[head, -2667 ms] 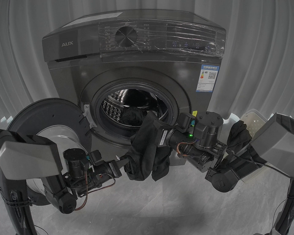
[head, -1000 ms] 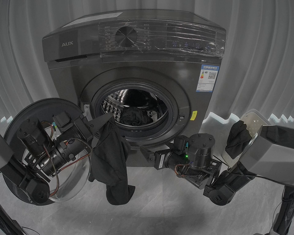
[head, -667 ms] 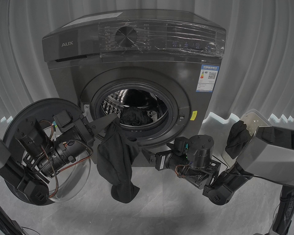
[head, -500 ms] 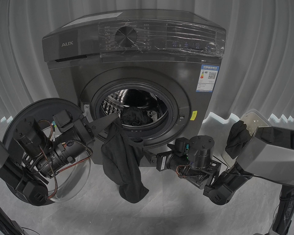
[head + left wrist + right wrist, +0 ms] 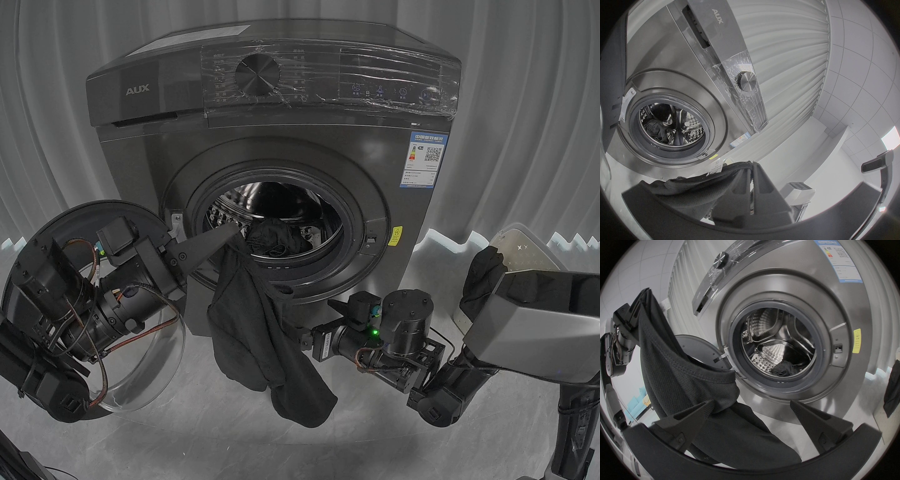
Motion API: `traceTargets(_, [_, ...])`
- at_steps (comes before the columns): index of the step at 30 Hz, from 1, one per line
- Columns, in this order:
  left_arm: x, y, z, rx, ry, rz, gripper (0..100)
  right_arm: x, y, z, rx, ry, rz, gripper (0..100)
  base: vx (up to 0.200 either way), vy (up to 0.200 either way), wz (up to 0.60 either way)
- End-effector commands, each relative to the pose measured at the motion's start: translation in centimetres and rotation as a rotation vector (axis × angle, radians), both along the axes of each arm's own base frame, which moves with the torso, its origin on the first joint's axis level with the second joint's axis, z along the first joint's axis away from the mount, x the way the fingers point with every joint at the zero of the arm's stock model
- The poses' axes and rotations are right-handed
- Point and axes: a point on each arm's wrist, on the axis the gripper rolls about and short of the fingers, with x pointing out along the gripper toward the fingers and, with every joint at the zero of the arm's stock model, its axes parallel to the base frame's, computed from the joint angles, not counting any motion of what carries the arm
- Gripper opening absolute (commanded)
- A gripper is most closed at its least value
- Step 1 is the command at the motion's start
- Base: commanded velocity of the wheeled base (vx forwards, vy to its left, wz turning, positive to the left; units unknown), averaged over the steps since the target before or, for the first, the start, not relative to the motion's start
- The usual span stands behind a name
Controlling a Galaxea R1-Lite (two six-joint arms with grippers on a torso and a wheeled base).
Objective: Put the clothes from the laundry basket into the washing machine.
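Pinching the top of the black cloth (image 5: 250,325), the left claw (image 5: 229,234) sits at the left rim of the washer mouth (image 5: 353,234). The cloth hangs long, down toward the floor (image 5: 187,425). The right claw (image 5: 751,408), spread wide, is low beside it.

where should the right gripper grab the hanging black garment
Probably the lower fold, coming from the robot's right. The left gripper pinches only the top edge, so the black garment hangs long and loose below the washing machine opening.
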Motion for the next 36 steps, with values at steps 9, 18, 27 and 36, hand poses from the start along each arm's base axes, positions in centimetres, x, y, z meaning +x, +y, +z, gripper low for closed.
traceTargets(9, [0.3,-0.2,-0.6,0.009,0.020,-0.003,0,-0.7,1.4,-0.8,0.036,-0.025,0.116,100,0.000,0.000,0.00])
traceTargets(18, [0.4,-0.2,-0.6,0.009,0.020,-0.003,0,-0.3,3.0,-1.4,0.057,-0.043,0.136,0,0.000,0.000,0.00])
traceTargets(27, [0.8,-0.1,-1.2,0.018,0.039,0.012,0,0.7,2.5,-1.0,0.070,-0.084,0.072,0,0.000,0.000,0.00])
traceTargets(36, [1.3,0.0,-1.8,0.031,0.058,0.032,0,0.5,-1.6,4.3,0.078,-0.156,-0.028,0,0.000,0.000,0.00])
